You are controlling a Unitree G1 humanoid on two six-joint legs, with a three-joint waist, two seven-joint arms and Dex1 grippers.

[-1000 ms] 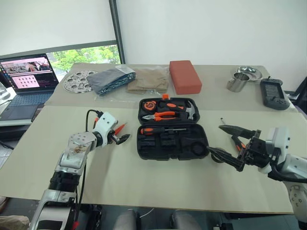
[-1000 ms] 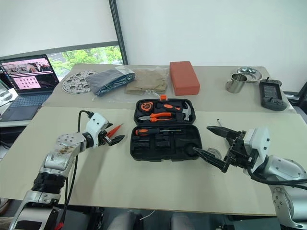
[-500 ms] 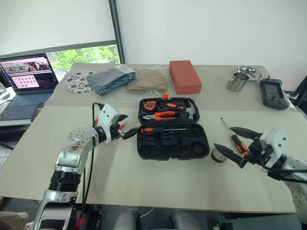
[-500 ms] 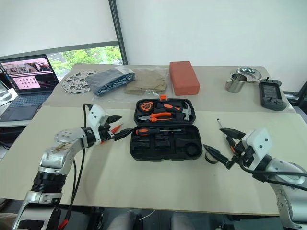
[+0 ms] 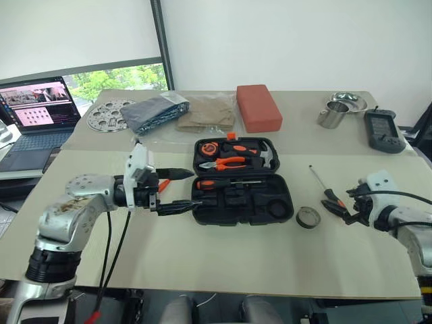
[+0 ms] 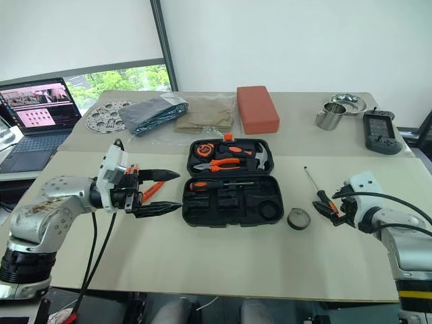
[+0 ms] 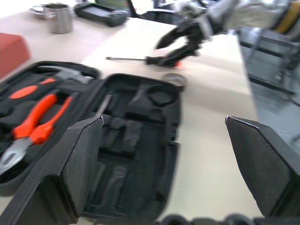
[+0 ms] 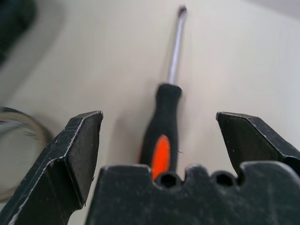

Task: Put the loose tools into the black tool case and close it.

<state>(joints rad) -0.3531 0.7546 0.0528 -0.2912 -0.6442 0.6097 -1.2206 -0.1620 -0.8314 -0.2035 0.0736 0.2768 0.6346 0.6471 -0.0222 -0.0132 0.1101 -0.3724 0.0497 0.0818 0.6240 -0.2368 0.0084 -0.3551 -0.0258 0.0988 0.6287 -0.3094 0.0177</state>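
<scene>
From my remote station I see the black tool case lying open flat at the middle of the counter, its lid half toward the far edge holding the orange-handled pliers, a hammer and a small orange-and-black item at its far left corner, its near half holding one black-and-orange screwdriver along its top slot above moulded recesses. My left end effector hangs above the counter just left of the case, its two black fingers spread wide and pointing toward the case, gripping nothing; a small orange tool lies on the counter behind it, partly hidden. My right end effector sits low near the counter's right edge with fingers apart, straddling the handle end of a second black-and-orange screwdriver without closing on it; that tool's shaft points toward the far edge. The small dark tape roll rests on the counter between the case and the right end effector, just off the case's near right corner. Along the far edge sit a red-orange block, a folded tan cloth, a dark blue-grey bag and a perforated metal disc; at the far right corner stand a steel cup, a steel bowl and a dark handheld device. A laptop sits open on a separate desk to the left.
</scene>
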